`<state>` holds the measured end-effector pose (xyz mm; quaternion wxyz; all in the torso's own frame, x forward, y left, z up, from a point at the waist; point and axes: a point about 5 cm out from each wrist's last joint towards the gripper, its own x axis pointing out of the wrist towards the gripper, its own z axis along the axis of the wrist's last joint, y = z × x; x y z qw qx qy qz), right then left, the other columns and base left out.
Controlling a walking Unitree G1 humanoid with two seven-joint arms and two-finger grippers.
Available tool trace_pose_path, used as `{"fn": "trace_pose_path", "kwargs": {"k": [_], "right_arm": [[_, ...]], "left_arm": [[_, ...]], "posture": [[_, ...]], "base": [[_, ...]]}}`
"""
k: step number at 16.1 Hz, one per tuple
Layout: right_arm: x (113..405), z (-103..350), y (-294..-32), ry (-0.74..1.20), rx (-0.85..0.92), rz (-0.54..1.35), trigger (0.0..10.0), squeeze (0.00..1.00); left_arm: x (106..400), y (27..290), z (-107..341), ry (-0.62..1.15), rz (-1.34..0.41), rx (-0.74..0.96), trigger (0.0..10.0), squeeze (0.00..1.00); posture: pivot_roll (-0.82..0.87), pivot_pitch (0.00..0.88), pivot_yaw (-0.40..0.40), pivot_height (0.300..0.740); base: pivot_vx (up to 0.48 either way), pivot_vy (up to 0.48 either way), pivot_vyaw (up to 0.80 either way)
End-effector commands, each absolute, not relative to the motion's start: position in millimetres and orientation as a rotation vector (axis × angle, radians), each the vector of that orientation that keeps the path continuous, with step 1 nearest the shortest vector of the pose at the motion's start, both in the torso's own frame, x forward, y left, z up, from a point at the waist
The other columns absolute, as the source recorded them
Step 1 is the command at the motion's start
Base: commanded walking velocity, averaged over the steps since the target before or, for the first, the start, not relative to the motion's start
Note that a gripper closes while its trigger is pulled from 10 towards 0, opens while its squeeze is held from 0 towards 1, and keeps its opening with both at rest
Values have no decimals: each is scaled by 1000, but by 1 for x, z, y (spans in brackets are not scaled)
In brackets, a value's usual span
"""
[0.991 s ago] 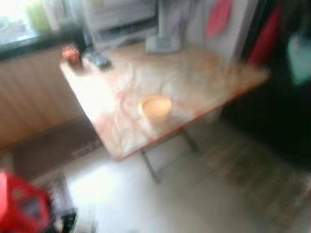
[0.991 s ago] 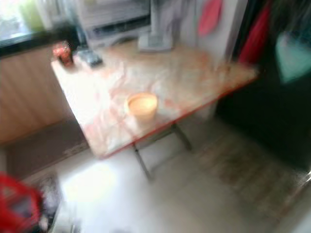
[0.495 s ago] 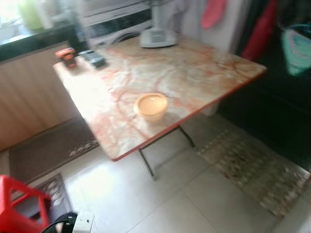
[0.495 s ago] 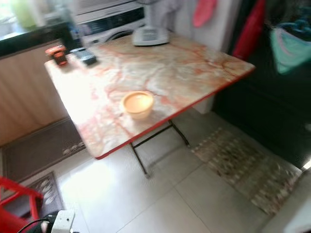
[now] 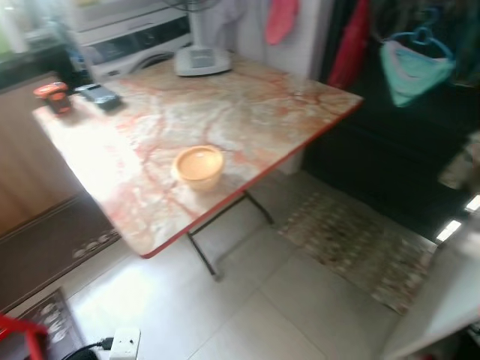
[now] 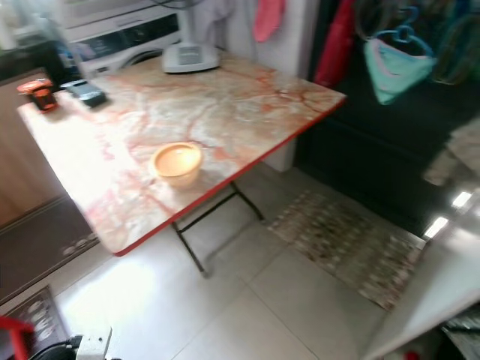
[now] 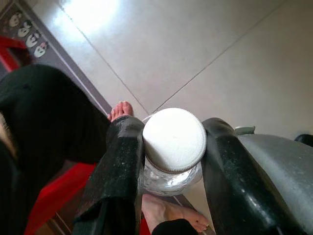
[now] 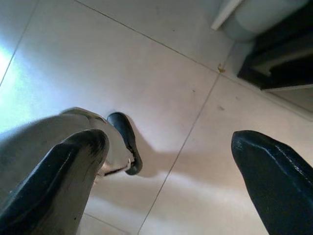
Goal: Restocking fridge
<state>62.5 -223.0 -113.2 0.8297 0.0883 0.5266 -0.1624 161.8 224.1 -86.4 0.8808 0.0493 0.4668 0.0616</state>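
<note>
The left pincer (image 7: 171, 161) grips a clear jar (image 7: 171, 169) with a white lid (image 7: 174, 139) between its two black fingers (image 7: 115, 176), held above the tiled floor (image 7: 195, 54), a person's bare feet (image 7: 168, 213) just beneath. The right pincer (image 8: 168, 161) hangs spread apart over the floor, grasping nothing.

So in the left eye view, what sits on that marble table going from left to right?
Red object → dark flat object → yellow bowl; the white fan base sits above it, order unclear.
</note>
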Motion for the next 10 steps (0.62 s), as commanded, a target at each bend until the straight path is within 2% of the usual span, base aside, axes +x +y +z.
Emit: {"fn": "trace_pose_path", "kwargs": {"k": [1,2,4,10], "right_arm": [[56,-115,-219,1147,196,-334,10000,0],[56,-115,-219,1148,195,-332,10000,0],[56,-115,-219,1151,189,-320,10000,0],[57,-116,-216,1153,198,-324,10000,0]], "left_arm": [[155,233,-87,992,159,120,10000,0],[154,233,-88,998,166,120,10000,0],[154,234,-88,993,200,78,10000,0],[158,233,-86,985,174,96,10000,0]], "posture": [[-3,0,72,740],[-2,0,69,740],[3,0,65,740],[-3,0,77,740]], "base": [[0,-319,-781],[0,-368,-781],[0,0,-781],[0,0,-781]]}}
